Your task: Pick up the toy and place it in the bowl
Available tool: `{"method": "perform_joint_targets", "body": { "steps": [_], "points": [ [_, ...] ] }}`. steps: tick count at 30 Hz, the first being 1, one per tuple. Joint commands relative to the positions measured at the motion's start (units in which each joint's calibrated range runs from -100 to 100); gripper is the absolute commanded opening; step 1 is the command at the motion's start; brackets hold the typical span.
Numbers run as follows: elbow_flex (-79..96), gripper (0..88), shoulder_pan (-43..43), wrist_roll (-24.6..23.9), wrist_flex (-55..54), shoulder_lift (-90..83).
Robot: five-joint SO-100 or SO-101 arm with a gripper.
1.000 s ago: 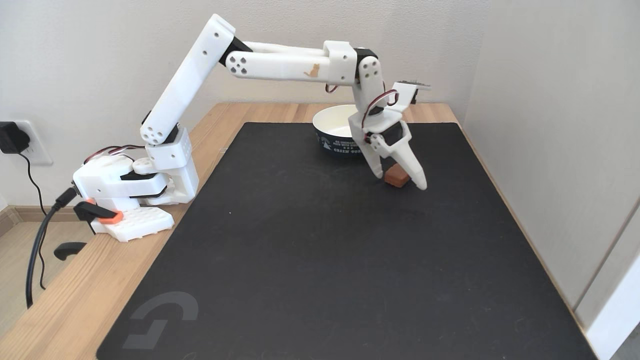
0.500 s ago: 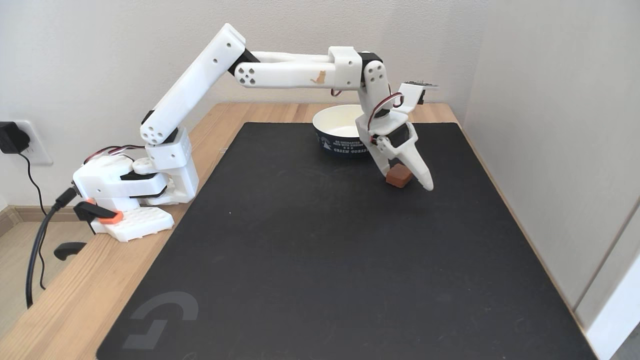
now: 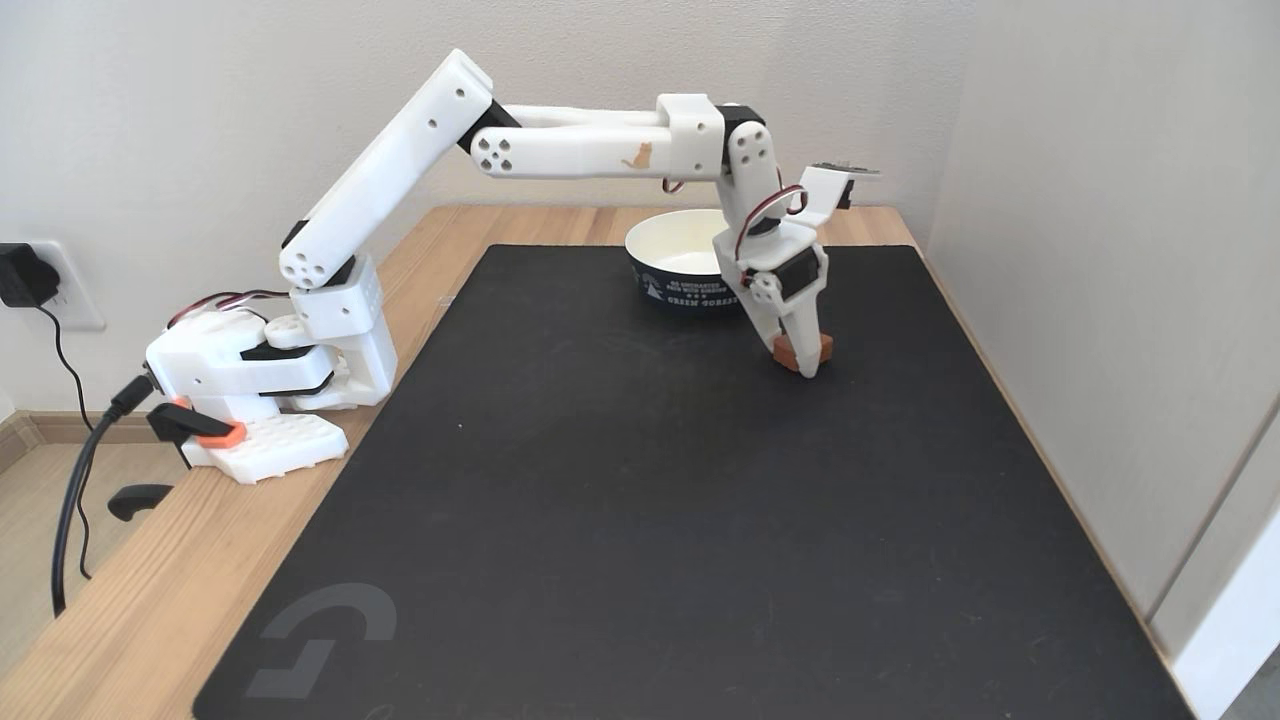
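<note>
On the black mat (image 3: 640, 500), one gripper (image 3: 800, 362) pinches one reddish-brown toy (image 3: 824, 347), seemingly touching the mat, just right of one navy paper bowl (image 3: 668, 262).

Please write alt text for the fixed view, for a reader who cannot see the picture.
A white robot arm reaches over a black mat, its gripper with jaws shut on a small reddish-brown toy at mat level. A navy paper bowl, cream inside, stands just behind it on the mat.

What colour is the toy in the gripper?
Reddish-brown; the toy shows best in the fixed view.
</note>
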Motion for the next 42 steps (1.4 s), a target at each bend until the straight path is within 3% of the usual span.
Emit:
{"method": "perform_joint_targets", "body": {
  "steps": [1,10,21,27,30,36,42],
  "points": [
    [0.08,2.5,-0.82,-0.2,-0.51,0.6],
    [-3.8,2.5,-3.33,0.21,-7.29,-3.48],
    [-3.53,2.6,-13.87,-0.26,-14.91,-17.74],
    [0.53,2.7,-21.48,-0.52,-14.15,-18.82],
    [7.47,2.7,-25.25,-3.33,-14.31,-18.91],
    [9.81,2.7,-27.42,-3.02,-13.89,-18.99],
    [7.83,2.7,-26.67,-2.71,-0.09,-24.66]
  ]
}}
